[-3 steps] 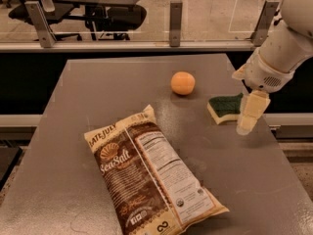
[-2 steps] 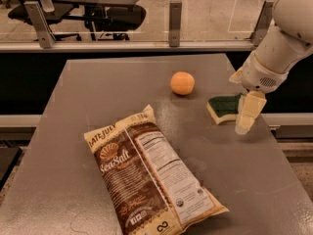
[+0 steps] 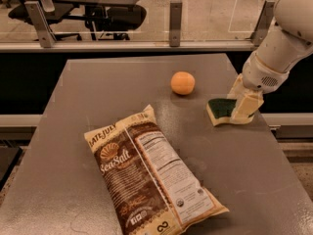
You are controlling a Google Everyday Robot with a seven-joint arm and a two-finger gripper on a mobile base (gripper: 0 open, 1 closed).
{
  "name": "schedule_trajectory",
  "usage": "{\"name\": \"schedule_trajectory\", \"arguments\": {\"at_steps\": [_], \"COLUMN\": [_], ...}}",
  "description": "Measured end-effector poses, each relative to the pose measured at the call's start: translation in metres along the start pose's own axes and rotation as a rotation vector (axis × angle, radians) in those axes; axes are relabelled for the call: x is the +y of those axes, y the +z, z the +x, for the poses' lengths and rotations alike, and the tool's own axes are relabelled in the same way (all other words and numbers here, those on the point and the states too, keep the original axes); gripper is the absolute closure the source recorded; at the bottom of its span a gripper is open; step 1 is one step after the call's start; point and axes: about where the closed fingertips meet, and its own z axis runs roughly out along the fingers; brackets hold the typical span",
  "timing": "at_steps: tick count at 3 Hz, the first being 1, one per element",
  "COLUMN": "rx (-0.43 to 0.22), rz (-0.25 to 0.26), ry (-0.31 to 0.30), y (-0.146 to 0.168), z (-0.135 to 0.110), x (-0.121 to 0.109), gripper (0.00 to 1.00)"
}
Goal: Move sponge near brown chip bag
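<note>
The sponge (image 3: 220,109), dark green on pale yellow foam, lies flat on the grey table (image 3: 73,131) at the right, near the right edge. My gripper (image 3: 241,104) is down at the sponge's right end, touching or just over it, and hides that end. The brown chip bag (image 3: 146,173), with "Sea Salt" lettering and a white nutrition label, lies diagonally at the front centre of the table, well to the left of and nearer than the sponge.
A round orange fruit (image 3: 183,82) sits on the table behind the bag and left of the sponge. A glass barrier with metal posts (image 3: 176,16) runs behind the table. Office chairs stand beyond it.
My gripper has shifted a little left and down onto the sponge's right end. The sponge, bag and orange have not moved.
</note>
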Motion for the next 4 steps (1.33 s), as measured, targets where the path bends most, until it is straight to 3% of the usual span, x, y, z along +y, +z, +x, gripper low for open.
{"name": "schedule_trajectory", "arguments": {"at_steps": [1, 2, 3, 4], "rx": [-0.037, -0.093, -0.137, -0.17], "rz": [-0.018, -0.045, -0.087, -0.147], "ry": [-0.027, -0.071, -0.129, -0.186], "y": [-0.014, -0.03, -0.038, -0.034], "z": [-0.01, -0.032, -0.056, -0.079], "x": [0.018, 0.046, 0.081, 0.116], "gripper": [0.8, 1.0, 1.0, 0.74]}}
